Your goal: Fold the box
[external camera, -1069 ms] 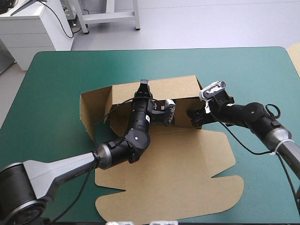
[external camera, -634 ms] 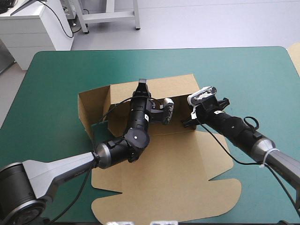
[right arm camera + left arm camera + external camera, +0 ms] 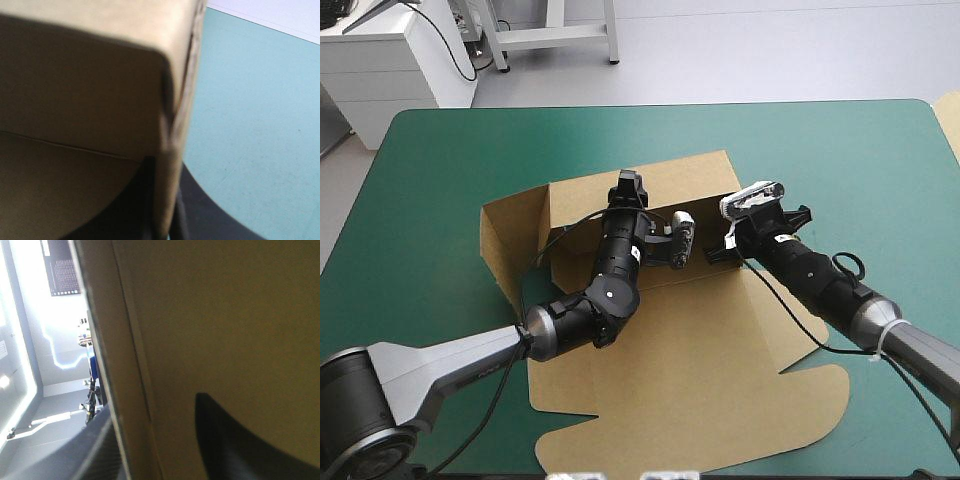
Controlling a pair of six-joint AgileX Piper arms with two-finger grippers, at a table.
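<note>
The left pincer (image 3: 152, 407) is opening at the box (image 3: 690, 370). In its wrist view one black finger (image 3: 240, 445) lies against the inner face of an upright brown wall, and the other shows past the board's cut edge, with the sheet between them. From above, this pincer sits at the top edge of the far wall (image 3: 685, 180), near that wall's middle. Its arm reaches in across the flat board from the near left.

The right pincer (image 3: 167, 200) is pinched on board (the gap between its fingers looks no wider than the sheet). One finger (image 3: 215, 215) lies outside, over the teal-green cover, and the other lies in shadow inside, at a rounded corner of a raised wall. In the high view the right pincer meets the box at the right end of the far wall.

The box lies about the middle of the surface (image 3: 860, 170), partly raised. The far wall stands upright. A side wall (image 3: 510, 235) at its left end angles toward the near edge. The wide lid panel, with its scalloped flaps, lies flat toward the near edge.
</note>
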